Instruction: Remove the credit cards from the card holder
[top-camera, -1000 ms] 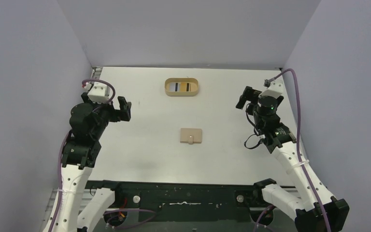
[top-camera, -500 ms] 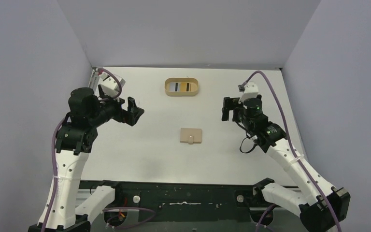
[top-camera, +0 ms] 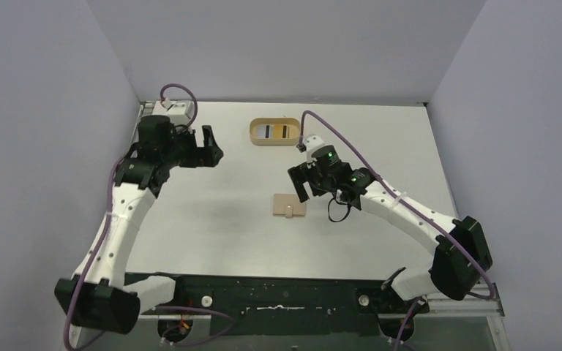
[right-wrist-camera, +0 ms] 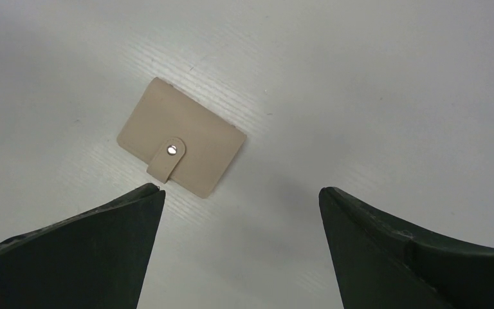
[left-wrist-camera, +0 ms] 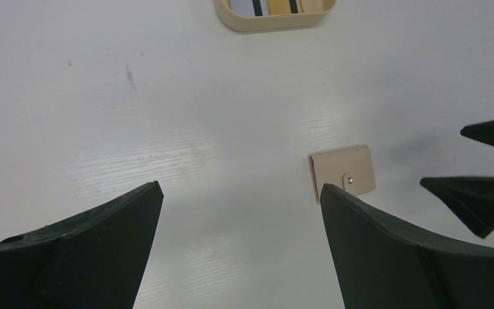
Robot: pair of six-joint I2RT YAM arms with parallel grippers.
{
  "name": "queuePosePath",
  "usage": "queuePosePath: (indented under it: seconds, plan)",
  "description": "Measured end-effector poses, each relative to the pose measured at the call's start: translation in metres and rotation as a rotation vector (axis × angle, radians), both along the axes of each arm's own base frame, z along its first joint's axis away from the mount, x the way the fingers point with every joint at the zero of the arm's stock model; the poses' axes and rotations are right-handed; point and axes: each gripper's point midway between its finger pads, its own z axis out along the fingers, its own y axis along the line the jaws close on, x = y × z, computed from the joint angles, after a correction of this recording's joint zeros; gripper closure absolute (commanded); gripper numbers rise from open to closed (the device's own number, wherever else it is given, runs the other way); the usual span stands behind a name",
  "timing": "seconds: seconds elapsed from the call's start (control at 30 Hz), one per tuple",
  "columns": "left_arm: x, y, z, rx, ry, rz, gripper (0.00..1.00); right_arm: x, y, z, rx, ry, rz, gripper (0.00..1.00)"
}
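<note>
You are bringing the right arm (top-camera: 402,212) in across the table (top-camera: 212,219): the right gripper (right-wrist-camera: 238,193), fingers spread and empty, is now hovering with the card holder (right-wrist-camera: 180,136) lying snapped shut just beyond its fingertips. The left gripper (left-wrist-camera: 241,187), equally spread, is hanging well away. Unsnapping is likely coming next.
</note>
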Motion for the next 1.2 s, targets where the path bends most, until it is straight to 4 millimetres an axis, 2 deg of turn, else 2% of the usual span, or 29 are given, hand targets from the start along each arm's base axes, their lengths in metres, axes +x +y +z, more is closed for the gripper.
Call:
queuePosePath:
  seconds: [0.1,0.23,0.4,0.6,0.73,0.8,0.9,1.07,1.2]
  plan:
    - [0.042,-0.011,-0.025,0.009,0.099,0.028,0.11,-0.006,0.010,-0.020,-0.012,0.060,0.015,0.03]
    - [0.115,-0.035,-0.059,0.028,0.190,0.040,0.15,-0.013,0.021,-0.033,-0.020,0.096,0.028,0.03]
    - [0.196,-0.062,-0.081,0.092,0.186,0.080,0.21,-0.021,0.032,-0.039,-0.019,0.116,0.048,0.03]
    - [0.264,-0.092,-0.112,0.191,0.155,0.128,0.33,-0.027,0.043,-0.038,0.004,0.116,0.059,0.03]
    - [0.283,-0.102,-0.147,0.237,0.187,0.143,0.37,-0.029,0.045,-0.040,0.006,0.120,0.065,0.03]
    - [0.282,-0.099,-0.169,0.262,0.227,0.155,0.39,-0.030,0.044,-0.041,0.005,0.123,0.066,0.03]
    - [0.278,-0.092,-0.191,0.292,0.277,0.177,0.42,-0.031,0.045,-0.043,0.006,0.129,0.071,0.03]
    - [0.278,-0.089,-0.198,0.295,0.292,0.198,0.58,-0.033,0.045,-0.054,-0.006,0.150,0.074,0.03]
    - [0.278,-0.089,-0.199,0.291,0.294,0.205,0.66,-0.038,0.041,-0.065,-0.022,0.174,0.072,0.03]
